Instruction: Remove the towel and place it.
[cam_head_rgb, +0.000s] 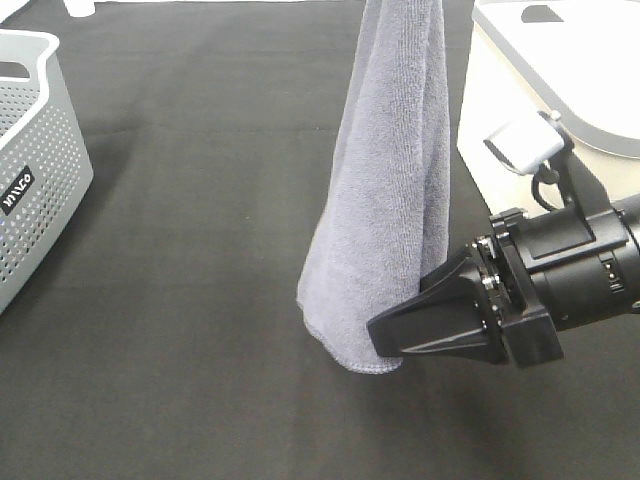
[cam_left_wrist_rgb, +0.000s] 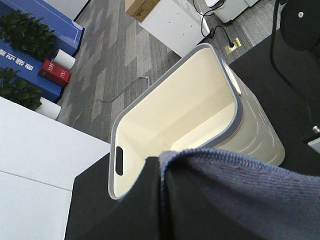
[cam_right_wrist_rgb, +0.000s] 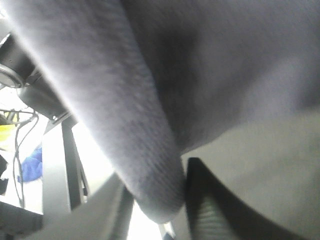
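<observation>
The towel (cam_head_rgb: 390, 200) hangs in the air over the middle of the black bench (cam_head_rgb: 180, 350). It is gathered into 1 long soft column that runs out of the top of the high view and ends in a rounded, stitched hem just above the cloth covering. Its upper end is taken up by the left pincer (cam_left_wrist_rgb: 155, 200): in that arm's own view the fabric bunches directly against a dark finger, so I judge the pincer clenched on it, though the jaws themselves are hidden.

The right pincer (cam_head_rgb: 385, 338) reaches in from the side, its tips at the lower hem. Its 2 fingers are still part open, but the wrist view is filled with blurred grey pile. I cannot tell whether it grips a fold or merely touches it.

The cloth looks light, limp and plush. It will sag, swing and fold on itself, and it cannot be pushed, only pulled or draped. The pile should give good friction, so slipping seems unlikely if a full fold sits between the pads. The stitched edge or a corner of the lower hem is probably the best second hold, since taking it would let the 2 arms spread the fabric flat.

The cream bin (cam_head_rgb: 480, 90) stands near on the right, and the perforated grey basket (cam_head_rgb: 40, 180) is well apart on the left.
</observation>
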